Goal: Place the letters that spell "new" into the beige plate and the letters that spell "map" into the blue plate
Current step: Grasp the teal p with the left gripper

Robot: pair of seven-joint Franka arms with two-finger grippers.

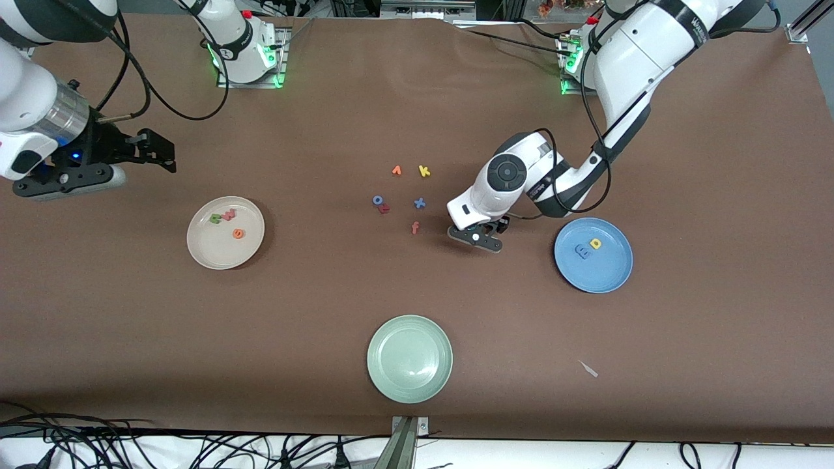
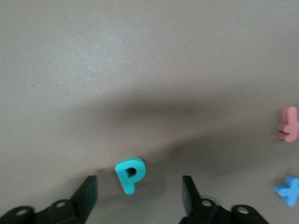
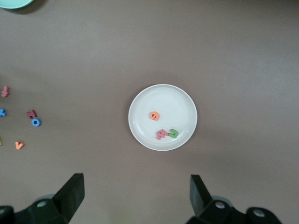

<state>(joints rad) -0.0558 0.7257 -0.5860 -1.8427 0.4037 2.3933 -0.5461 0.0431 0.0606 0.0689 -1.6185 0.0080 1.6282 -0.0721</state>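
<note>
I see a pale green plate (image 1: pixel 410 359) near the table's (image 1: pixel 130 339) front edge, about midway along it, with nothing on it. Toward the middle of the table lies a loose cluster of foam letters: an orange v (image 1: pixel 397 170) and a yellow k (image 1: pixel 424 171) farthest from the front camera, then a blue o (image 1: pixel 377 200) touching a red letter (image 1: pixel 384 208), a blue x (image 1: pixel 419 203), and a pink-red f (image 1: pixel 415 227) nearest. A small pale scrap (image 1: pixel 589 369) lies toward the left arm's end, near the front edge.

No printed text, only foam letters: teal p (image 2: pixel 130 174), yellow k (image 1: pixel 424 171)
</note>
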